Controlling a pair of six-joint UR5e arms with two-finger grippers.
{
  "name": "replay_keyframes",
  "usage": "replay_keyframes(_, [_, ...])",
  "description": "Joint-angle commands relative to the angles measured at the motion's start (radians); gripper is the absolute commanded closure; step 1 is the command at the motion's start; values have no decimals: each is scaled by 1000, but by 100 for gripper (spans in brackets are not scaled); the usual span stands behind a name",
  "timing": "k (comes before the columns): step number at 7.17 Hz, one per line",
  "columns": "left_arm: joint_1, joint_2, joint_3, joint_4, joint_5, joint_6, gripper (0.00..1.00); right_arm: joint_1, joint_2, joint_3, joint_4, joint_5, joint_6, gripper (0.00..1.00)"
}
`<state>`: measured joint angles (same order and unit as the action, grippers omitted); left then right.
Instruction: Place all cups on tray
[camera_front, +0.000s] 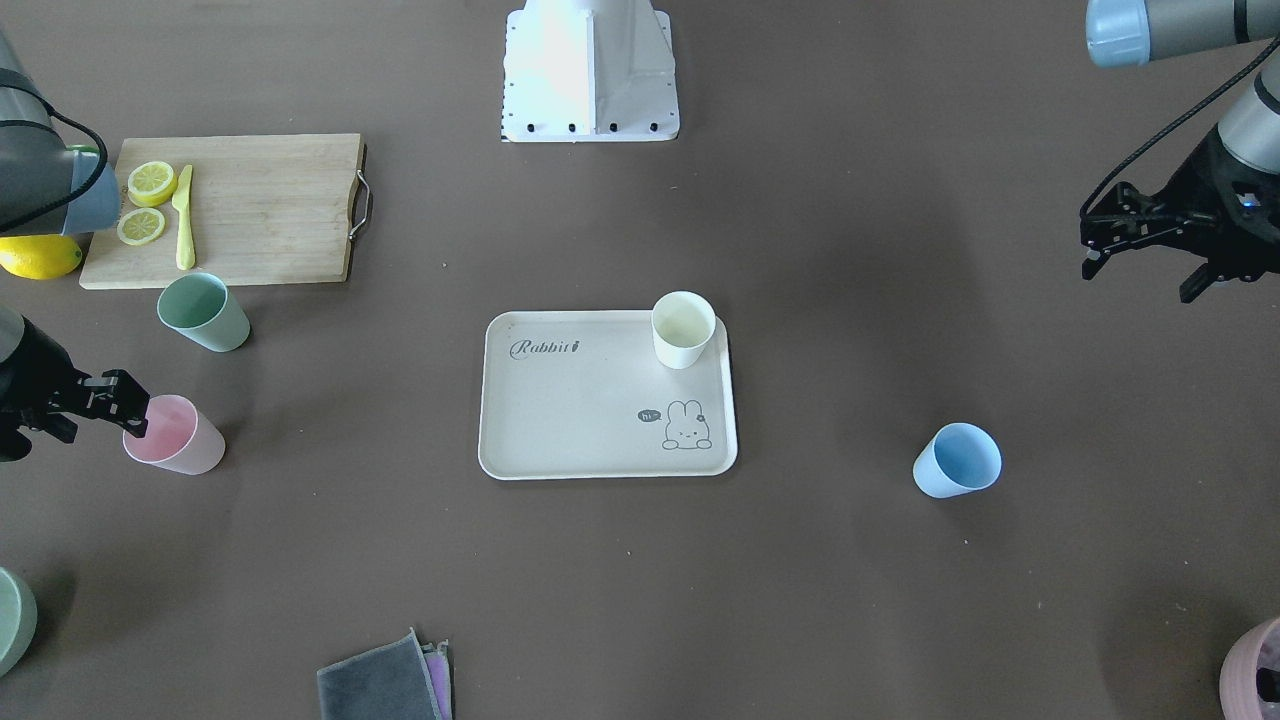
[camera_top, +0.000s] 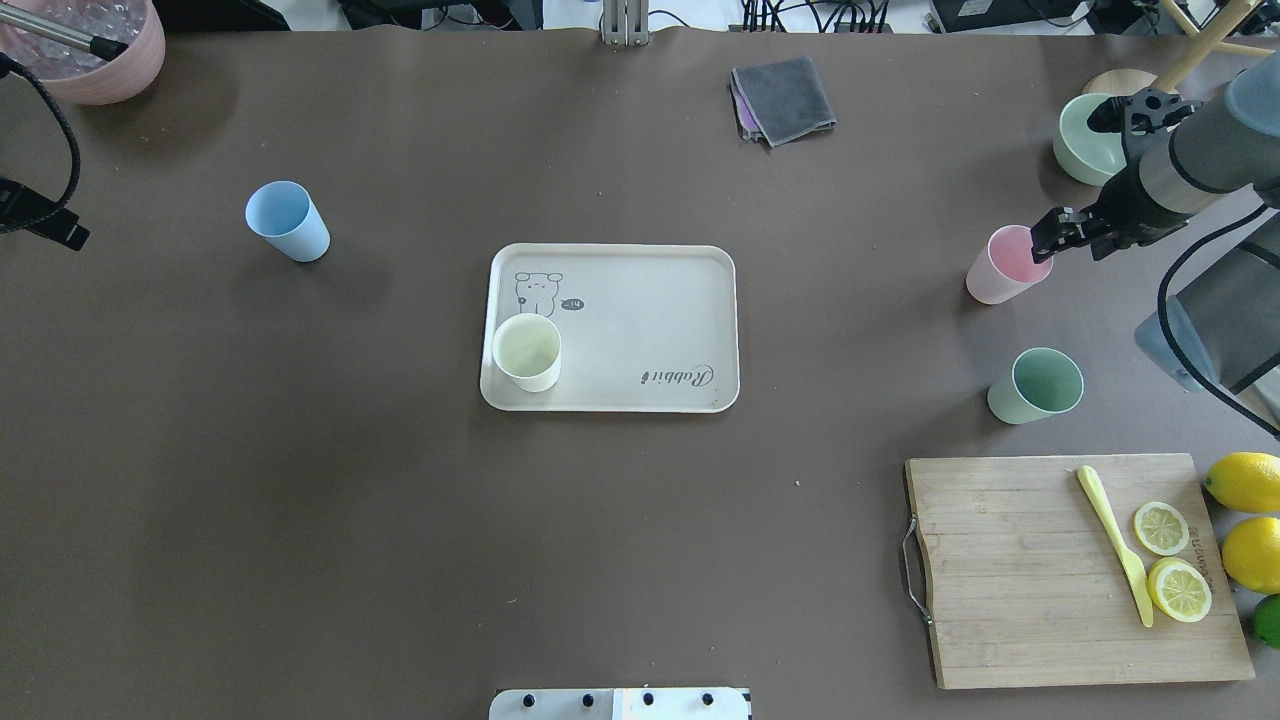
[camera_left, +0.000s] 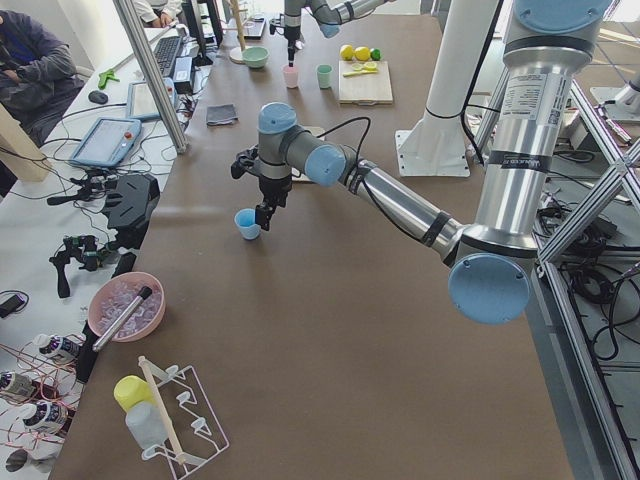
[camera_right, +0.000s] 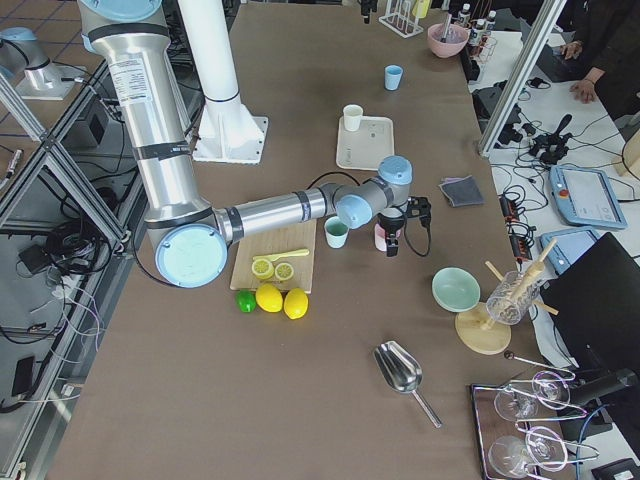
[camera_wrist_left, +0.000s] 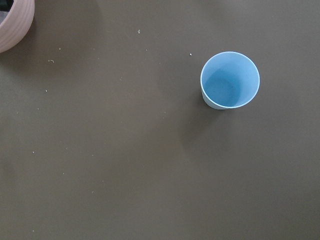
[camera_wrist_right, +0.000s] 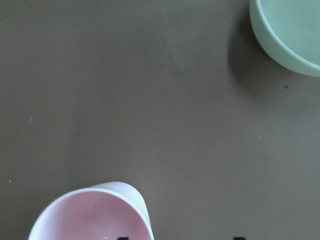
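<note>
The beige tray lies mid-table with the cream-white cup upright in one corner. On the bare table stand the pink cup, the mint green cup and the light blue cup. My right gripper is open at the pink cup's rim; in the right wrist view one fingertip sits inside the rim and one outside. My left gripper hangs open in the air, off to the side of the blue cup.
A wooden cutting board with lemon slices and a yellow knife lies near the mint cup, whole lemons beside it. A pale green bowl, a pink bowl and a grey cloth sit along the far edge.
</note>
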<state>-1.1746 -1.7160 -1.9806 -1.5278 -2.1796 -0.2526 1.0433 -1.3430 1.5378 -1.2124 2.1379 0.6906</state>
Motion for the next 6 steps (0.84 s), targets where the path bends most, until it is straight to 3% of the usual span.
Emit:
replay_keyframes(1, [0,0,2,-2,1,0,2,-40,-4,-8,26,-24,29,83])
replay_keyframes(2, [0,0,2,-3,1,-4,2,-40,-4,-7,27,-23,29,100])
replay_keyframes(4, [1,0,9,-15,1,-11,2,-42,11,24,27,-18,94,100])
replay_keyframes(6, [3,0,12,-15,1,-11,2,-51,111,25,14,-13,273,100])
